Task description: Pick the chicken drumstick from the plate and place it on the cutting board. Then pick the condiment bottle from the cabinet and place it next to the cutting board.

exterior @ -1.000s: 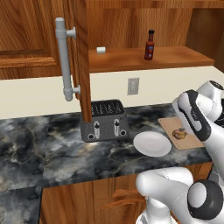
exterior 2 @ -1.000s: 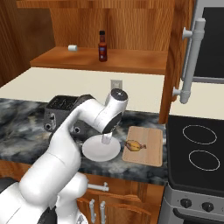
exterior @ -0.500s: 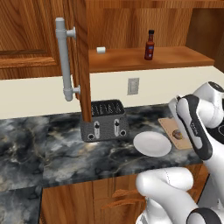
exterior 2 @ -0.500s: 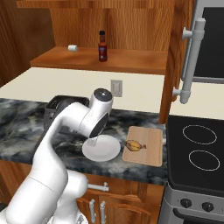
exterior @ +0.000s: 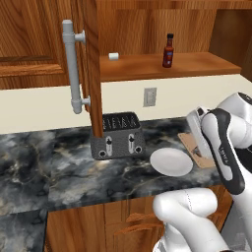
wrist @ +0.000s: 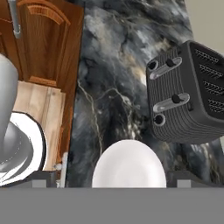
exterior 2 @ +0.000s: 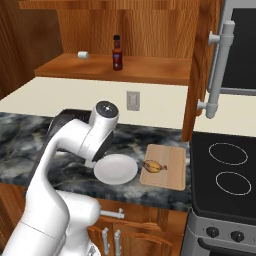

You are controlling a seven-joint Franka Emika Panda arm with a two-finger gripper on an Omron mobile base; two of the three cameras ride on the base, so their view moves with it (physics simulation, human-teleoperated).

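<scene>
Dark-red condiment bottle (exterior 2: 117, 52) is up on the cabinet shelf (exterior 2: 150, 70); my gripper is down over the plate (exterior 2: 116, 168), released and holding nothing.

Golden-brown chicken drumstick (exterior 2: 154, 166) lies on the wooden cutting board (exterior 2: 171, 172), so I judge the first half done and the bottle next. From the hand view, the finger tips (wrist: 43, 179) sit wide apart at the frame bottom, with the bare white plate between them and the dark toaster (wrist: 188, 100) just beyond. The bottle stands upright, long axis vertical, well above and behind the hand, toward the back wall. Small white cylinder (exterior 2: 83, 54) sits apart to the bottle's left. In the left base view the open cabinet door (exterior: 91, 64) with its grey bar handle (exterior: 72, 66) hangs left of the bottle; the approach looks unobstructed.
</scene>
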